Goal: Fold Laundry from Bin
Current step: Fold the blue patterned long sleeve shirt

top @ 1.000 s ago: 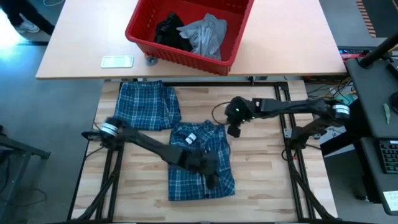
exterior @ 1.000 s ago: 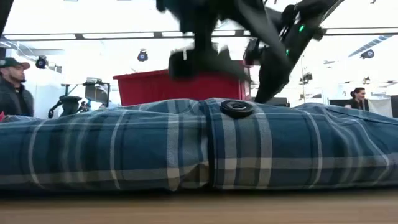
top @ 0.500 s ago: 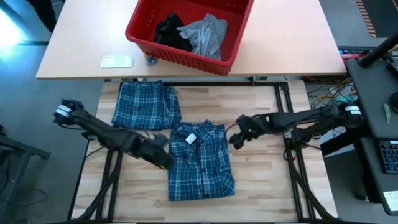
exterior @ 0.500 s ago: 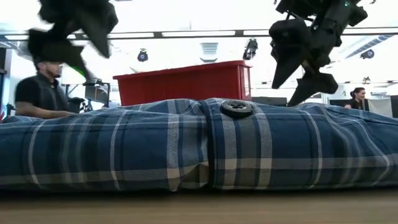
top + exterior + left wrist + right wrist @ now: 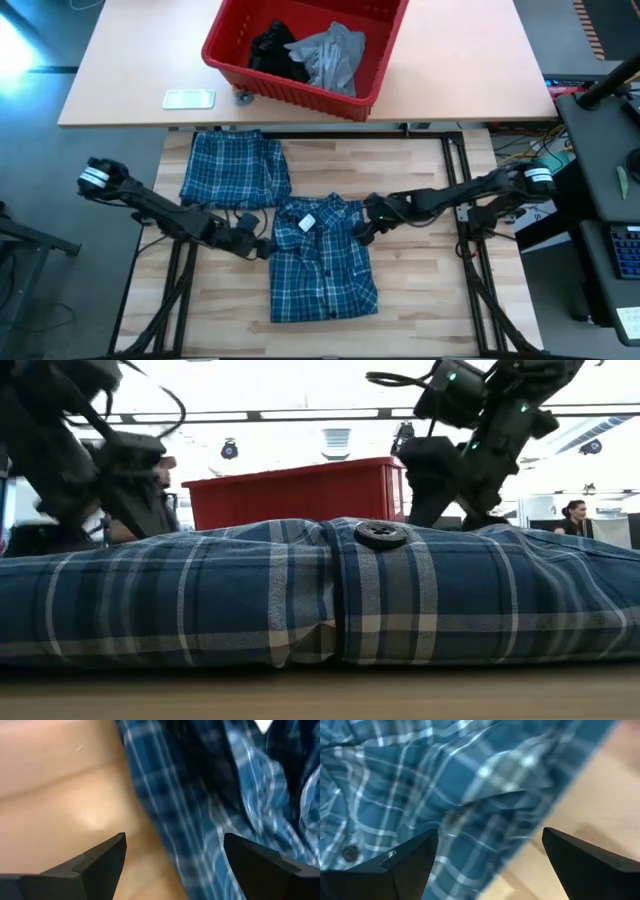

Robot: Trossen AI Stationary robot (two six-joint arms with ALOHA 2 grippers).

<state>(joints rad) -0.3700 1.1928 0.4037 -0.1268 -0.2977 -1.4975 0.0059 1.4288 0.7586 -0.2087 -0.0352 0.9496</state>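
Bin point(image 5: 228, 52) holds grey T-shirt point(image 5: 330, 55), black garment point(image 5: 275, 50).

Both arms are dark and jointed, white bands near their bases, looped black cables, green lights glowing on the right one.

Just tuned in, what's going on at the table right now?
Both arms are low at the folded plaid shirt in the middle of the table. The left gripper sits at its left edge and the right gripper at its right edge, both open, holding nothing. A second folded plaid garment lies behind it. The red bin on the far table holds a grey T-shirt and a black garment.
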